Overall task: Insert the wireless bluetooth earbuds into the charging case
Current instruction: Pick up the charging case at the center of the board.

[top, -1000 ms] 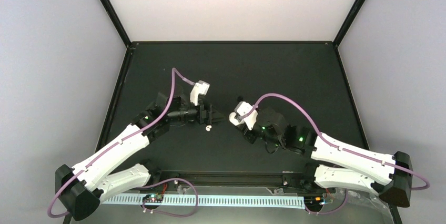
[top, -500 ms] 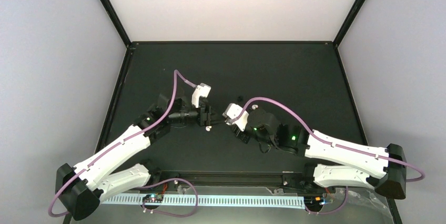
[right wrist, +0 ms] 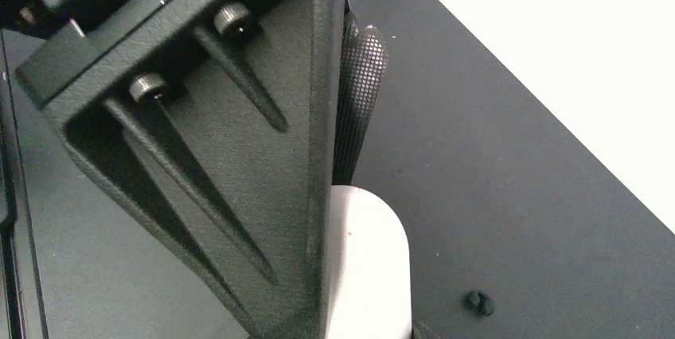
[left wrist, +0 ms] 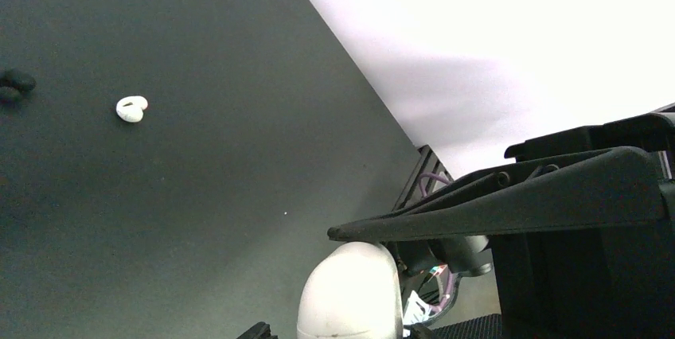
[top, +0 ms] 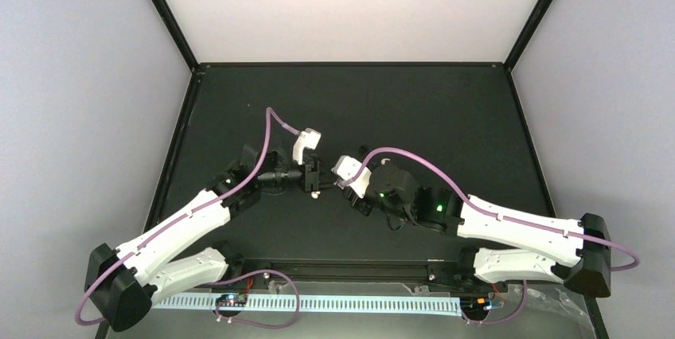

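A white charging case [left wrist: 350, 295] is held up between both grippers near the table's middle. My left gripper [left wrist: 296, 285] has its upper finger [left wrist: 477, 204] pressed on the case's rounded top, and its lower finger only peeks in at the frame's bottom. My right gripper [right wrist: 370, 307] holds the same case [right wrist: 370, 259] flat against its broad black finger [right wrist: 223, 156]. In the top view the left gripper [top: 313, 181] and right gripper [top: 345, 185] nearly meet and hide the case. A white earbud [left wrist: 131, 108] [top: 316, 193] and a black earbud [right wrist: 480, 302] lie loose on the table.
The black table [top: 446, 116] is framed by a raised black rim, with white walls behind and at both sides. The dark bud [left wrist: 12, 84] shows at the left wrist view's edge. A purple cable [top: 414, 156] loops over each arm.
The right arm carried the case leftward toward the left gripper. The left gripper's jaws narrowed from wide apart onto the case. The white earbud on the table stayed put.
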Tool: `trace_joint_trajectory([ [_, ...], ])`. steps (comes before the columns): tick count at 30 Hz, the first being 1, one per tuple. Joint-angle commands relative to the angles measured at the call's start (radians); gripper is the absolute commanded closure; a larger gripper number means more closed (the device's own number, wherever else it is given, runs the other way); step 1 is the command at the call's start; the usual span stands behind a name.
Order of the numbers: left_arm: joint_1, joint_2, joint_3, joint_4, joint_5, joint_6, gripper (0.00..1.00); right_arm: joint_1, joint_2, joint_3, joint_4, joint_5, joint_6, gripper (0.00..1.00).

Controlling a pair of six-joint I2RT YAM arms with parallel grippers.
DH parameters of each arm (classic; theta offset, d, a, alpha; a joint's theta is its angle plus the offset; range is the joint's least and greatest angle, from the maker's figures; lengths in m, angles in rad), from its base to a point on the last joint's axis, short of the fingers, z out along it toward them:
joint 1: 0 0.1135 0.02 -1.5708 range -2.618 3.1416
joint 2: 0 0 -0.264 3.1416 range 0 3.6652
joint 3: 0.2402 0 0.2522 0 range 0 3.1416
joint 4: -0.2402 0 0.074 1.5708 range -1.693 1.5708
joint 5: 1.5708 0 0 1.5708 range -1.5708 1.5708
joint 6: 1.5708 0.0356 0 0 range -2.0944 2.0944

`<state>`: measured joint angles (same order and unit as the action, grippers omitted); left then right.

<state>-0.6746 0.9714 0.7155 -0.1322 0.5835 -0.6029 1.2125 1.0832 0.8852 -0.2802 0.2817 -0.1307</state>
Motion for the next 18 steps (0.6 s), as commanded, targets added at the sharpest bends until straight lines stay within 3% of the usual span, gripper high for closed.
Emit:
trace_joint_trajectory([
  [1, -0.006, 0.015, -0.013, 0.075, 0.056, -0.043, 0.56, 0.008, 0.001, 0.024, 0.047, 0.031, -0.013, 0.63],
  [11, -0.006, 0.023, -0.025, 0.122, 0.078, -0.072, 0.67, 0.010, -0.003, 0.013, 0.066, 0.037, -0.015, 0.63],
  [18, -0.006, 0.021, -0.022, 0.131, 0.080, -0.074, 0.83, 0.010, -0.003, 0.011, 0.070, 0.030, -0.014, 0.61],
])
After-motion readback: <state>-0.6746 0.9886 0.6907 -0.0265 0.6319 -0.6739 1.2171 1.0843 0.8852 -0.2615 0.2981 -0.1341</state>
